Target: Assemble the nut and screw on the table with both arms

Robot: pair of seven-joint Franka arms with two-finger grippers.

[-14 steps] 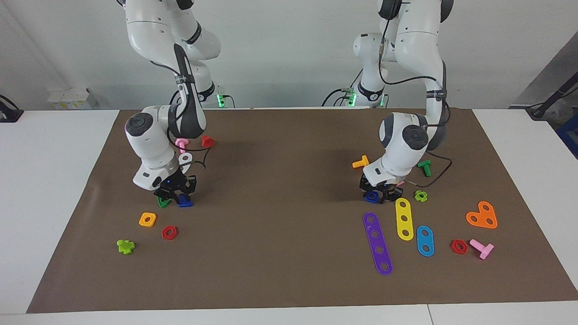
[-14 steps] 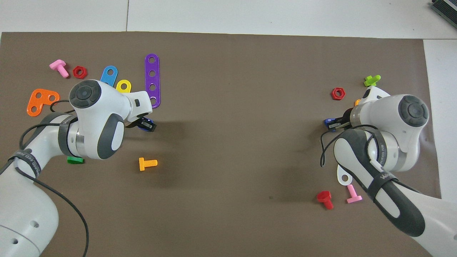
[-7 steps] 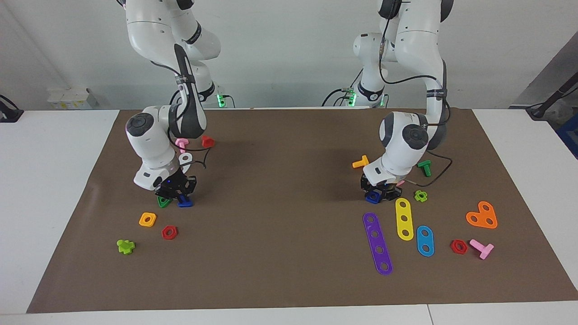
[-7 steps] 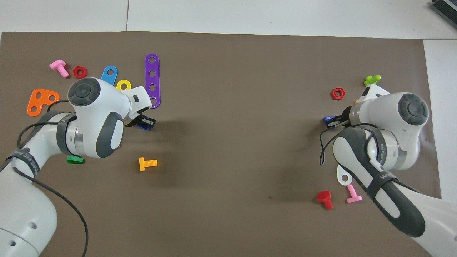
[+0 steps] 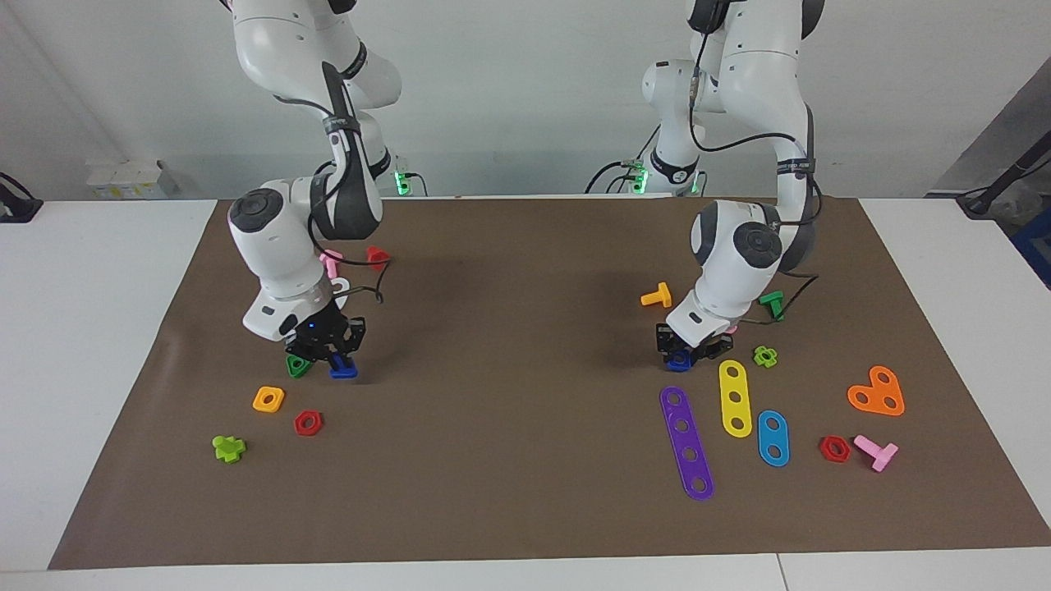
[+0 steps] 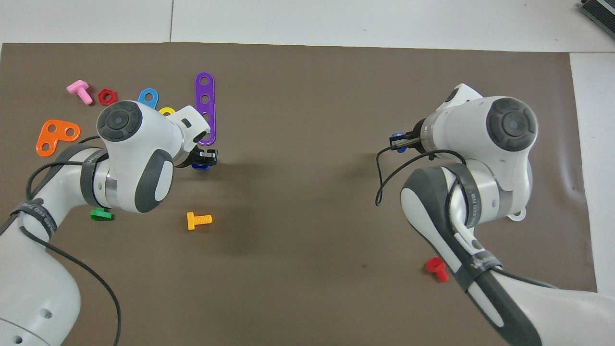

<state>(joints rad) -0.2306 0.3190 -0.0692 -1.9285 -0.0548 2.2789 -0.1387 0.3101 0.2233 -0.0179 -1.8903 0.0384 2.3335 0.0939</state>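
Note:
My right gripper is shut on the blue screw and holds it high over the brown mat at the right arm's end, beside a green triangular nut. In the overhead view this gripper shows the screw at its tips. My left gripper is shut on the blue nut, low over the mat at the left arm's end, beside the yellow strip. In the overhead view the left gripper has the nut under its tips.
Near the right gripper lie an orange square nut, a red hex nut and a lime screw. Near the left gripper lie an orange screw, a purple strip, a blue strip and an orange plate.
The right arm's wrist has risen and swung toward the table's middle, taking the blue screw with it. The left gripper has shifted slightly with the nut.

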